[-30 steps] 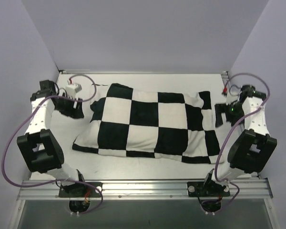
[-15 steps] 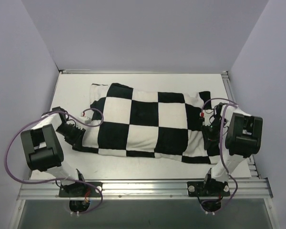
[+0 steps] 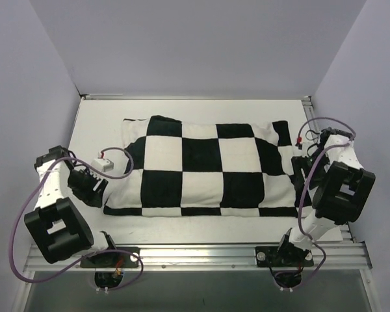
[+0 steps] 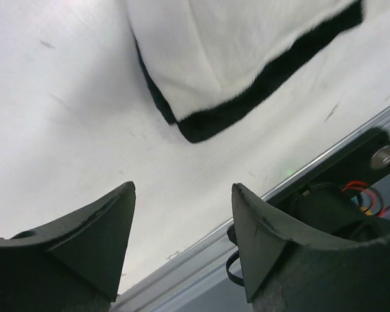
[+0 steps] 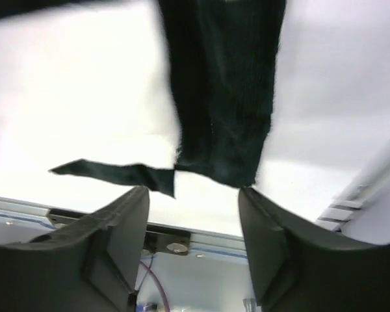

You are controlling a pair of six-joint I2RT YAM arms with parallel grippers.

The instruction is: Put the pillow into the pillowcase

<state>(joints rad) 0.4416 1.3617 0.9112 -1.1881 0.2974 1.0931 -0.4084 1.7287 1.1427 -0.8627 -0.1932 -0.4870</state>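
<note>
Two arms at the ends of a pillowcase that now lies squared up

A second ago the checkered pillowcase [image 3: 208,172] sat skewed on the surface [image 3: 182,224]; now its near edge runs level across the middle of the frame. It looks plump, and no pillow shows anywhere, so I judge the pillow is fully inside and the job is near done. The left end effector [image 4: 182,188], at lower left, has drawn clear of the case's corner, its fingers apart on nothing. The right end effector [image 5: 194,190], at the right end, also has its fingers apart, with a black cloth edge at their tips, seemingly not pinched.
</note>
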